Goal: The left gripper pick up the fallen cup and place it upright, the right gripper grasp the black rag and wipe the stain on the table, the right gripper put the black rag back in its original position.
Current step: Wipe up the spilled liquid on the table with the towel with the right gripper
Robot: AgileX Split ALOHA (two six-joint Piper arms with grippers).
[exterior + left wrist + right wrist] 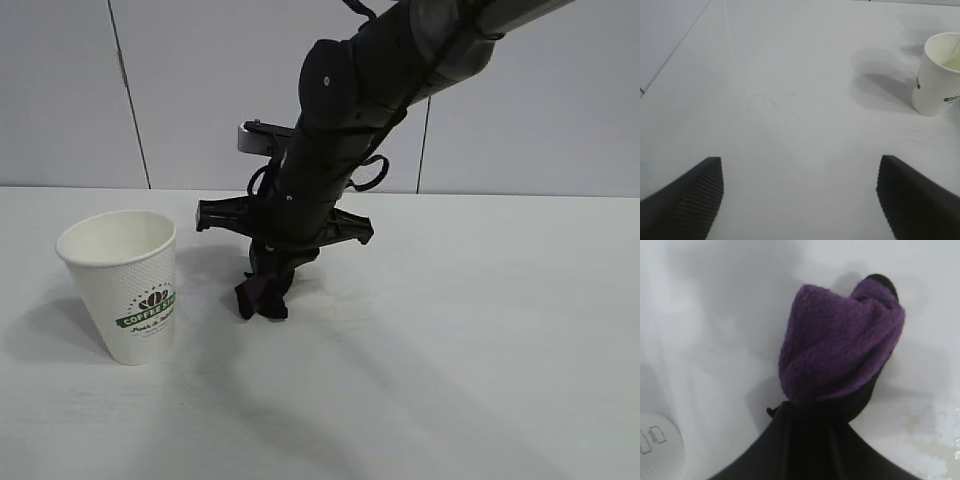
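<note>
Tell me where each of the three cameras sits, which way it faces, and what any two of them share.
Exterior: level across the table, facing the upright cup and the right pincer pressing the black rag down.
Left wrist: on the left arm, looking over bare tabletop; the left pincer is open, its fingers low in frame.
Right wrist: looks down its own closed fingers at the rag.
Shared: exterior and left wrist both show the cup.

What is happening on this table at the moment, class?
The right gripper is shut on the black rag and presses it down on the table, where a faint wet smear of the stain remains beside the cloth. The cup already stands upright to the side. The left gripper is open, holds nothing and hovers over bare table away from the cup.
</note>
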